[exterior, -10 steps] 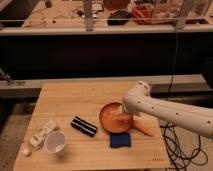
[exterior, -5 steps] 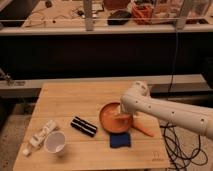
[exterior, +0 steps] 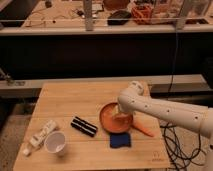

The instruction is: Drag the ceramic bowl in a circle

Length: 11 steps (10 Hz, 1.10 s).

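Note:
The ceramic bowl (exterior: 112,120) is a wide, shallow, orange-brown bowl on the right half of the wooden table (exterior: 65,97). My white arm comes in from the right and bends down over the bowl. My gripper (exterior: 120,116) is down inside the bowl at its right side. The arm hides part of the bowl's right rim. A white cup (exterior: 55,143) stands near the front left corner.
A black ridged block (exterior: 83,126) lies left of the bowl. A dark blue sponge (exterior: 121,140) lies just in front of it. An orange carrot-like item (exterior: 142,127) lies at its right. A bottle with a white label lies at the left edge. Cables hang off the right.
My gripper has shifted slightly. The other items have not moved.

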### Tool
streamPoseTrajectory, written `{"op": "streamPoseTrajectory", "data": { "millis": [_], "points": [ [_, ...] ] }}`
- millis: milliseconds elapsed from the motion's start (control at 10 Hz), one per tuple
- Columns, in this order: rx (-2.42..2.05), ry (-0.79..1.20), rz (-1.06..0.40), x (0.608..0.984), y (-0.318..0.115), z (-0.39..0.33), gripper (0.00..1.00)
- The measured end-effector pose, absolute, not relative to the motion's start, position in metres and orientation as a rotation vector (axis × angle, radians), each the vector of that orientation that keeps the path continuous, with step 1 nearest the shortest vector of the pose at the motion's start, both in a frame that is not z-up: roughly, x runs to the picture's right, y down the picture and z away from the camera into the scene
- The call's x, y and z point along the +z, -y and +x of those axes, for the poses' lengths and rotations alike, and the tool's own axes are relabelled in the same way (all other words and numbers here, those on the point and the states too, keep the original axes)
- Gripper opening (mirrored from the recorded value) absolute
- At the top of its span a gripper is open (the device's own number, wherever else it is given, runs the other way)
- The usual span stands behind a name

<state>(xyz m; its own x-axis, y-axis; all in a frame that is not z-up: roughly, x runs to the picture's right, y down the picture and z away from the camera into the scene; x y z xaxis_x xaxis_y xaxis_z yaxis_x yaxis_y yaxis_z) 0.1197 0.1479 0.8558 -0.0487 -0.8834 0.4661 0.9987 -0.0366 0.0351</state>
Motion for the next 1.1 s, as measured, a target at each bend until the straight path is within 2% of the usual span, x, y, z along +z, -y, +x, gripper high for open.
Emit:
{"op": "streamPoseTrajectory", "data": {
  "millis": [300,600,800,900,1000,1100],
  "points": [
    [-1.597,0.409,-0.360,0.861,-0.148,0.114,0.79],
    [-1.624,0.417,-0.347,0.865,-0.149,0.098,0.63],
    [-1.630,0.419,-0.343,0.867,-0.149,0.095,0.46],
    [-1.632,0.420,-0.342,0.868,-0.150,0.093,0.45],
    [-1.643,0.422,-0.339,0.869,-0.151,0.090,0.39],
    [-1.655,0.426,-0.334,0.869,-0.151,0.082,0.27]
  ]
}}
